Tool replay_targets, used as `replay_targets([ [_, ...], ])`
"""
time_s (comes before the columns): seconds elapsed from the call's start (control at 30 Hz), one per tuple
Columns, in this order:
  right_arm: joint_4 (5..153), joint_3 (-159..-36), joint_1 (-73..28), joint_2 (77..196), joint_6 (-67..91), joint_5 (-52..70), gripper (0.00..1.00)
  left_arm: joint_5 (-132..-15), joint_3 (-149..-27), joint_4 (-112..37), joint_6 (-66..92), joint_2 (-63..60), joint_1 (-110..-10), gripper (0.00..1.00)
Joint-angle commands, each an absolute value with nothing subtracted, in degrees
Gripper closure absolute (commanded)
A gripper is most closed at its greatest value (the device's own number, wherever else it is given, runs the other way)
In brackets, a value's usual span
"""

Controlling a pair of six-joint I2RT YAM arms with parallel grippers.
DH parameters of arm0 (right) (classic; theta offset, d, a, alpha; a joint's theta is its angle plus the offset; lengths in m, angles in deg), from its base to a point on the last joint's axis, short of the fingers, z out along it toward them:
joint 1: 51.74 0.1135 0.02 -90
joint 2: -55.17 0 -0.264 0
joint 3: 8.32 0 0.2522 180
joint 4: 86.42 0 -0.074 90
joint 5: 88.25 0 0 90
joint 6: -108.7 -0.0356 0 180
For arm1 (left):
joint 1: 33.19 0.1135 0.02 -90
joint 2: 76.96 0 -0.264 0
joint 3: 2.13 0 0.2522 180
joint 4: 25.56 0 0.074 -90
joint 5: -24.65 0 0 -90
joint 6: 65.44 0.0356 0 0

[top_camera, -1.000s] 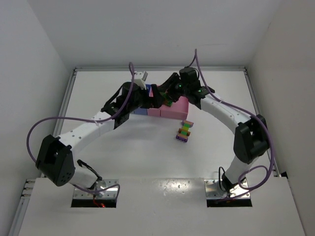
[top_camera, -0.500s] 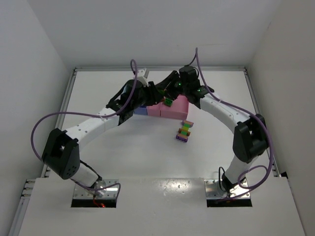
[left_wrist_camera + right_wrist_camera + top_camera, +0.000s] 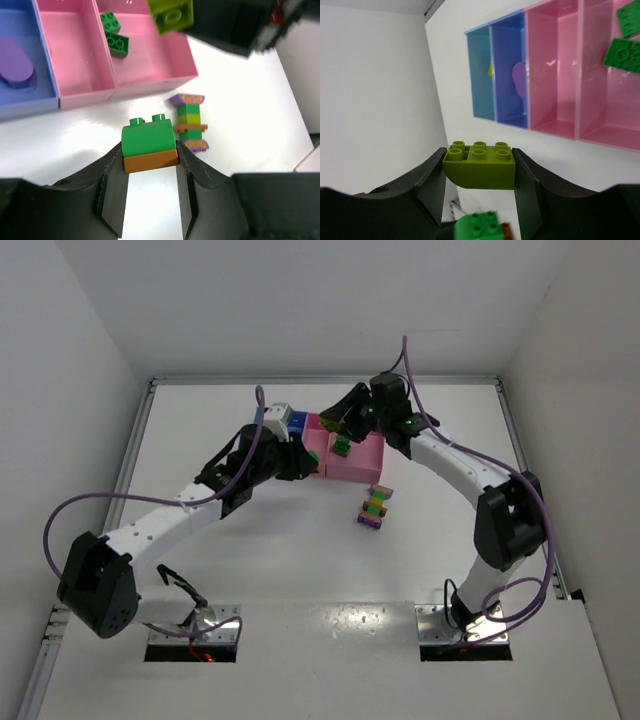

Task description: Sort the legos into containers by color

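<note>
My left gripper [image 3: 150, 151] is shut on a short stack, a green brick on an orange one [image 3: 149, 145], held above the table in front of the containers [image 3: 150, 84]. My right gripper [image 3: 480, 167] is shut on a lime-green brick [image 3: 480, 162], held over the bins. In the top view the two grippers, left [image 3: 308, 462] and right [image 3: 342, 443], hang close together by the pink bins [image 3: 360, 468]. The wider pink bin holds two green bricks [image 3: 114, 35]. A round purple piece [image 3: 15, 67] lies in the blue bin. A multicolour strip [image 3: 375, 506] lies on the table.
The narrow pink bin [image 3: 552, 75] and the light blue bin [image 3: 480, 75] sit in the same row. White walls enclose the table on the left, right and back. The strip lies just in front of the wider pink bin.
My left gripper has shut on the green-and-orange stack and pulled back a little toward the near left, away from the right gripper. The right gripper has barely moved and keeps its lime brick.
</note>
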State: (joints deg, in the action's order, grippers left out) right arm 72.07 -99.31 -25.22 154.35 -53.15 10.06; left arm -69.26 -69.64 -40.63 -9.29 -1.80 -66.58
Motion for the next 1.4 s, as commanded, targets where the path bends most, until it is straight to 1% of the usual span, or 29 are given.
replay_targets([
  [0.0,74.02,-98.29,-27.3,152.12,-50.13,9.92,1.0,-70.72,-68.71,-42.39,-6.73,-7.6,-66.24,0.91],
  [0.17,80.34,-95.21,-27.83,150.98,-40.56,14.13,1.0,-66.15,-68.71,-45.65,-4.27,-10.42,-63.61,0.91],
  [0.27,83.06,-96.25,-26.17,152.55,-32.82,17.39,1.0,-64.92,-69.32,-46.18,-5.4,-11.65,-58.78,0.91],
  [0.33,83.07,-98.27,-24.41,155.79,-28.51,18.79,1.0,-64.91,-69.85,-46.18,-6.28,-11.66,-54.39,0.91],
  [0.4,83.69,-104.57,-22.84,160.61,-25.7,20.63,1.0,-66.74,-69.85,-46.18,-8.39,-11.66,-49.4,0.91],
  [0.5,83.69,-110.39,-21.16,165.98,-22.97,21.87,1.0,-68.33,-69.85,-46.18,-9.54,-12.18,-43.59,0.91],
  [0.53,83.69,-114.24,-20.02,167.83,-21.22,22.48,1.0,-69.91,-69.85,-46.18,-9.54,-12.88,-42.34,0.91],
  [0.6,84.21,-117.77,-18.96,173.19,-19.54,23.8,1.0,-71.41,-69.85,-46.18,-9.54,-13.41,-40.06,0.91],
  [0.67,84.21,-124.0,-17.29,177.66,-16.47,24.42,1.0,-74.57,-69.85,-46.79,-9.54,-14.64,-35.41,0.9],
  [0.87,84.21,-130.53,-13.87,185.07,-10.05,25.13,0.97,-80.81,-70.91,-49.35,-9.54,-15.17,-28.72,0.9],
  [0.93,83.69,-132.2,-13.16,187.08,-8.29,24.52,0.94,-82.66,-71.43,-49.87,-9.54,-14.64,-26.79,0.9],
  [0.97,83.16,-133.16,-12.55,187.7,-7.59,23.64,0.94,-82.67,-71.43,-50.48,-9.54,-14.64,-26.25,0.9],
  [1.1,83.16,-134.76,-12.01,190.25,-5.39,22.31,0.84,-84.87,-72.49,-51.63,-8.49,-14.03,-24.32,0.9],
  [1.13,83.16,-136.06,-11.49,190.26,-4.34,21.79,0.76,-86.52,-73.01,-51.63,-7.96,-13.33,-23.79,0.9],
  [1.17,82.38,-136.77,-11.49,191.13,-4.33,21.26,0.7,-86.54,-73.02,-51.63,-7.35,-13.33,-23.79,0.9],
  [1.2,81.85,-137.47,-11.49,192.18,-3.54,21.26,0.67,-87.06,-73.54,-52.24,-7.34,-12.8,-23.79,0.9],
  [1.33,81.05,-138.18,-10.96,192.81,-2.49,16.44,0.66,-87.06,-74.07,-52.25,-6.82,-11.74,-23.79,0.9],
  [1.37,81.05,-138.7,-10.96,192.81,-1.35,15.56,0.63,-87.85,-74.07,-52.25,-6.82,-11.74,-23.79,0.9],
])
